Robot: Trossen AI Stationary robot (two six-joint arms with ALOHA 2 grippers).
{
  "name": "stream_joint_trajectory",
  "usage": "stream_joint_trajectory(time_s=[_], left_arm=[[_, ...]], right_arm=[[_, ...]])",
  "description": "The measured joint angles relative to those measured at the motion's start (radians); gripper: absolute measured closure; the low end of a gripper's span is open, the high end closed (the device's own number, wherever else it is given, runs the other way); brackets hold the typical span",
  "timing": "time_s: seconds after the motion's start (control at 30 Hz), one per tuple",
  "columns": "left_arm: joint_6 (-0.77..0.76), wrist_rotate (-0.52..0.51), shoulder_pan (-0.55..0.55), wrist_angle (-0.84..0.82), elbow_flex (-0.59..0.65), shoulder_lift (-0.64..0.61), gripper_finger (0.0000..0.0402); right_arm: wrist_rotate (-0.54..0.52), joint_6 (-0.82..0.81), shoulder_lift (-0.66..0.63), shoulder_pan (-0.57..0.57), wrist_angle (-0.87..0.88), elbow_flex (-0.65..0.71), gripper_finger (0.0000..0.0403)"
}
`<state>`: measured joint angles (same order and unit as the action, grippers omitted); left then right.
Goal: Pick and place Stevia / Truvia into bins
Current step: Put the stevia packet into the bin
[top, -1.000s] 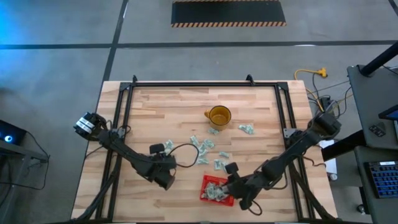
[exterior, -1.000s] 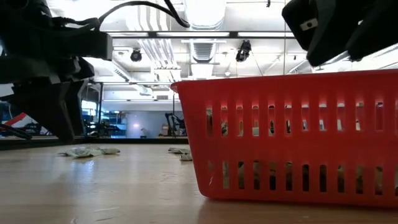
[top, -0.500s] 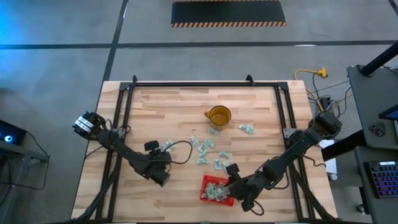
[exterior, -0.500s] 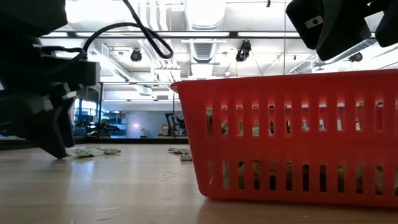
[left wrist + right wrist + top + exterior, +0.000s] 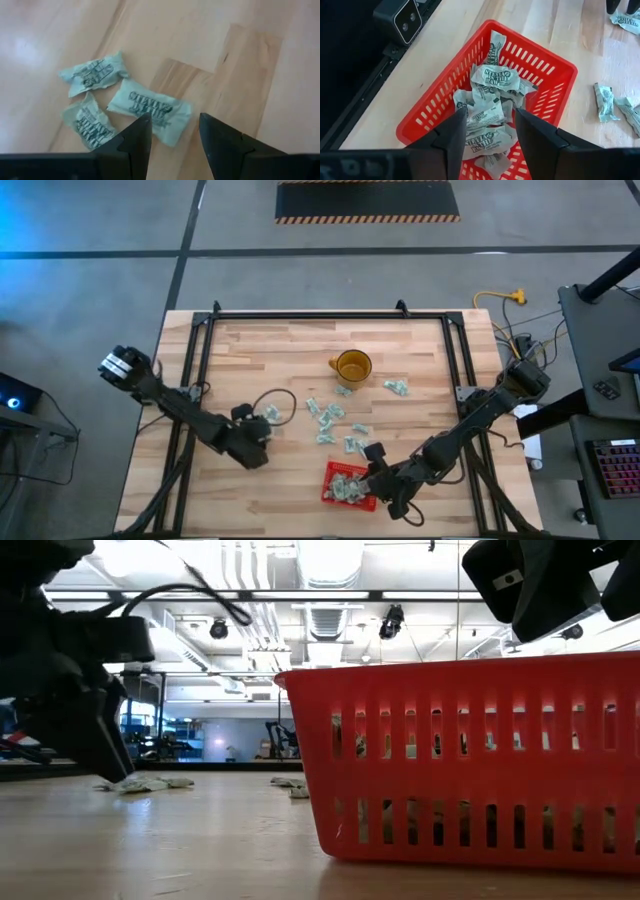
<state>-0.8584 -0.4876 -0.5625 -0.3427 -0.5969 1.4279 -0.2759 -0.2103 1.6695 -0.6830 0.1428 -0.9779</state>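
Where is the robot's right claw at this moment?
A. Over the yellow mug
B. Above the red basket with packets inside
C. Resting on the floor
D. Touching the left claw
B: the right gripper hangs open above the red basket, with packets heaped inside.
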Motion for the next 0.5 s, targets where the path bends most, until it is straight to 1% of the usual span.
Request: stream_joint_trajectory(time_s=[0.13, 0.23, 0.5], left_arm=[[-0.001, 0.001, 0.002, 0.076, 0.079, -0.039, 0.0253], [0.0, 0.001, 0.007, 0.129, 0.114, -0.04, 0.0253], [0.008, -0.001, 0.008, 0.158, 0.124, -0.036, 0.0253]], right_arm=[[0.0, 0.0, 0.0, 0.0, 0.0, 0.0, 0.0244], [0.0, 0.0, 0.0, 0.0, 0.0, 0.0, 0.0248], [0.0, 0.0, 0.0, 0.0, 0.0, 0.0, 0.0248]])
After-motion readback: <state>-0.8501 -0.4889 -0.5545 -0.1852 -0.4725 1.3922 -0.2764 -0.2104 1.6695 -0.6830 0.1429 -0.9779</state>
